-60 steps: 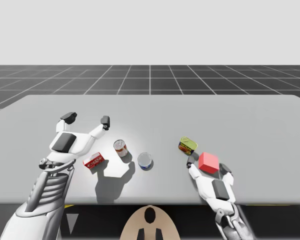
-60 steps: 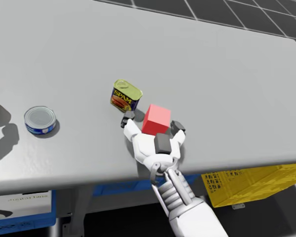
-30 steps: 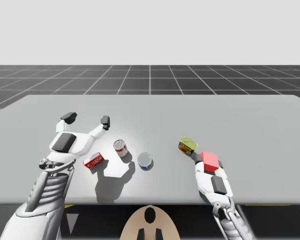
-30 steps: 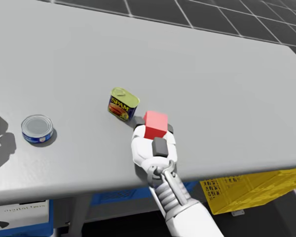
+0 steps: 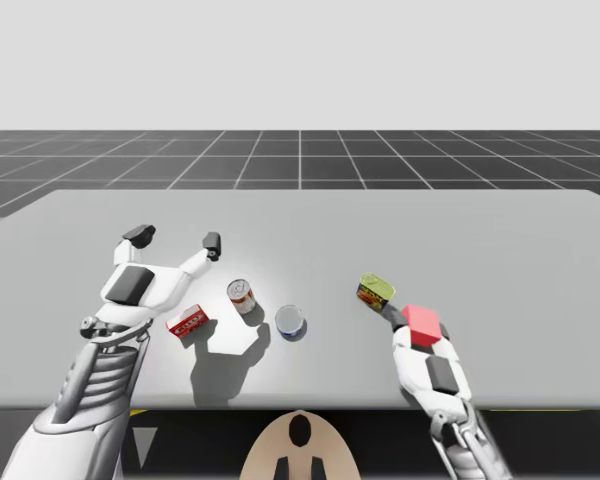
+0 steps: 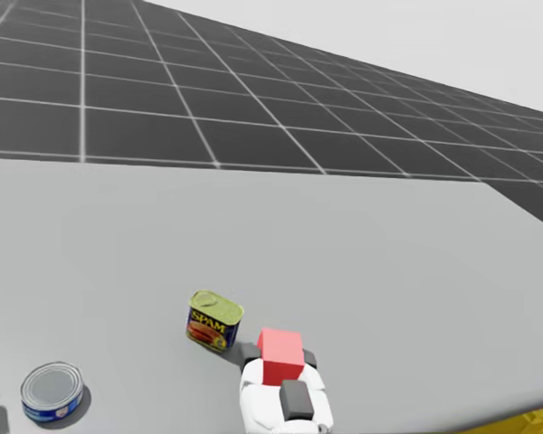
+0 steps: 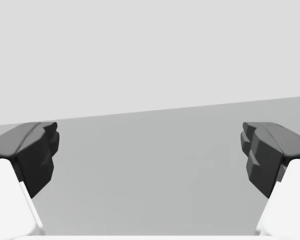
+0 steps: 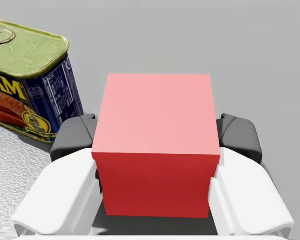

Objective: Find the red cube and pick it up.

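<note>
Two fingers of my right tool (image 8: 157,137) are clenching the red cube (image 5: 420,322) from both sides at the near right of the table (image 5: 480,240); a rectangular can (image 5: 375,292) with a yellow-green top is standing just beside the cube, on its far left. My left tool (image 5: 175,240) is hovering released, fingers spread wide on nothing, over the table's left; a low blue can (image 5: 290,322) is sitting between the arms.
</note>
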Robot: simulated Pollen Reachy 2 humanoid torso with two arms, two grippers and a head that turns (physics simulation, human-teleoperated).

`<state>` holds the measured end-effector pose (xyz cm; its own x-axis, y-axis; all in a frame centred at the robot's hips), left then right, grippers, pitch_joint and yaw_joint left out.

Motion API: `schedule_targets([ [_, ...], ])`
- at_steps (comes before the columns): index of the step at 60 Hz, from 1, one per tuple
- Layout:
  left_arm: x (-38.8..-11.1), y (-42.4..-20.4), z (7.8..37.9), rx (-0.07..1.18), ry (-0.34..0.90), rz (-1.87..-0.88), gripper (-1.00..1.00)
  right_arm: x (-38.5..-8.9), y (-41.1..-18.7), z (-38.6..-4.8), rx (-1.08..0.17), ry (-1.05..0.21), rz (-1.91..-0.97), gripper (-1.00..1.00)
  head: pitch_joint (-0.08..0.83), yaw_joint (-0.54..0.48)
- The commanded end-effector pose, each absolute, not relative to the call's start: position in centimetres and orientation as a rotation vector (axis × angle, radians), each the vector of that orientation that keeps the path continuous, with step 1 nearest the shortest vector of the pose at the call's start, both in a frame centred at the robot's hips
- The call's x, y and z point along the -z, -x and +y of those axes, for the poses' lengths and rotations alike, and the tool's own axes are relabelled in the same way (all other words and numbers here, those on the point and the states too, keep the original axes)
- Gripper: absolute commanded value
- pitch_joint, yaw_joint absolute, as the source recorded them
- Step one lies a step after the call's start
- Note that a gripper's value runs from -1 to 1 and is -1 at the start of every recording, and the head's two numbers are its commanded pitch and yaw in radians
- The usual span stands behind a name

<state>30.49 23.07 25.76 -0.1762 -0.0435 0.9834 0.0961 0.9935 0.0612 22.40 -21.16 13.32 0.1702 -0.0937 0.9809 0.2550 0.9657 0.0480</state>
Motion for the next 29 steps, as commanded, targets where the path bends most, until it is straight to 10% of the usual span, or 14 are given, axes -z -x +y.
schedule_targets([
  [1, -25.7, -30.5, 23.0, 0.124, 0.041, -1.743, -1.0, -16.1, -21.9, -20.2, 0.265, 0.091, -1.43, 1.0, 0.392, -0.42],
  [29, -25.8, -30.5, 23.1, 0.122, 0.041, -1.743, -1.0, -32.3, -18.9, -21.3, 0.121, 0.157, -1.869, 1.0, 0.389, -0.43],
])
